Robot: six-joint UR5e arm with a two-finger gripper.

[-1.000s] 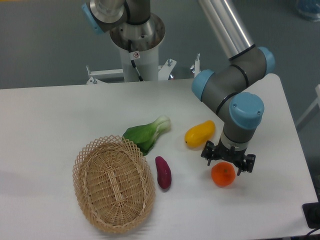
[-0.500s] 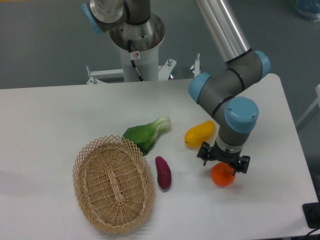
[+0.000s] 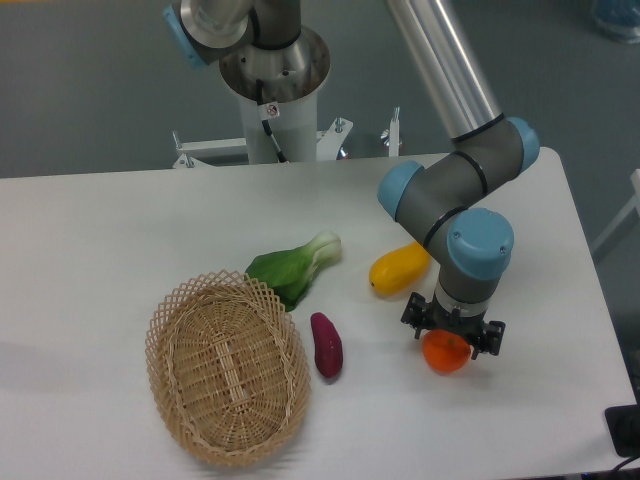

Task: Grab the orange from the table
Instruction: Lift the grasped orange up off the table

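The orange (image 3: pixel 446 352) is seen on the table (image 3: pixel 100 230) near its right edge, straddled by the gripper (image 3: pixel 452 338); whether it is gripped cannot be told.

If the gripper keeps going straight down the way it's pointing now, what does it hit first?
The orange: the gripper sits directly over it, fingers either side. Below that is only the table. Contact can't be confirmed from this view.

Grey floor (image 3: pixel 90 90), blue obj (image 3: pixel 615 18) top-right corner, even light
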